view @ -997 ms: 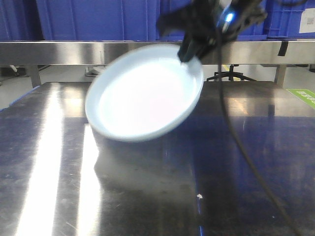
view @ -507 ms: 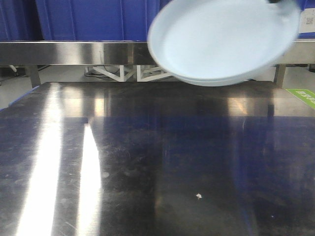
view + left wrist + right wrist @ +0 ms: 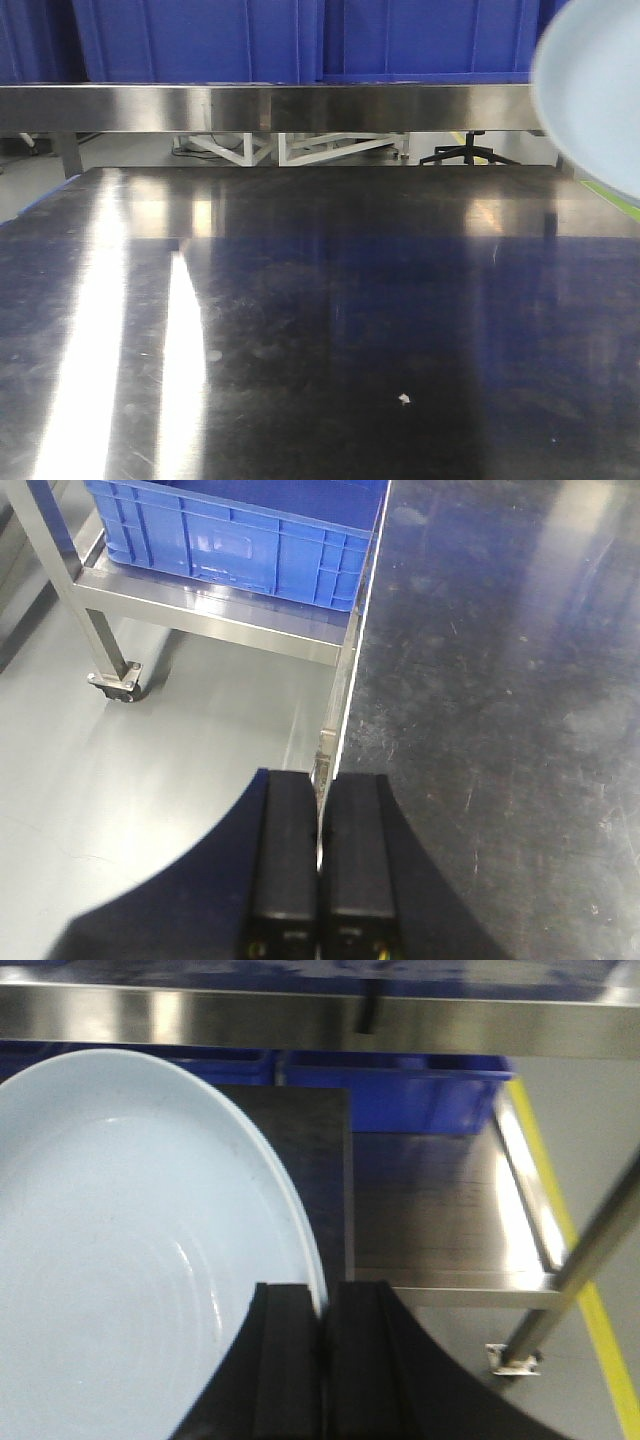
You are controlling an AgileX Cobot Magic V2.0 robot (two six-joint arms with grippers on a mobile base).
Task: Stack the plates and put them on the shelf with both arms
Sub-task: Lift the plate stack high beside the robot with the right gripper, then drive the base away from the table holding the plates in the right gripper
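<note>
Front view: a dark reflective steel tabletop [image 3: 330, 300] fills the lower frame, streaked with bright glare at the lower left; a small white speck [image 3: 404, 398] is seen right of centre near the bottom; across the upper frame runs the brushed steel front bar of the shelf [image 3: 270, 105], with blue plastic crates [image 3: 200, 40] behind it; a pale bluish-white plate [image 3: 595, 90] is seen at the upper right edge, cut off by the frame, raised above the tabletop and overlapping the bar's right end.

Right wrist view: the right gripper [image 3: 322, 1300] is seen at bottom centre, its black fingers clamped on the plate's rim; the plate [image 3: 120, 1260] fills the left half of the frame; whether a second plate lies beneath cannot be told; the shelf bar [image 3: 300, 1020] crosses the top.

Left wrist view: the left gripper [image 3: 320, 785] is seen at bottom centre, its fingers pressed together with nothing held; it hangs over the tabletop's edge, with grey floor [image 3: 180, 740] at the left and a blue crate [image 3: 230, 530] on a lower steel rack at the upper left.
</note>
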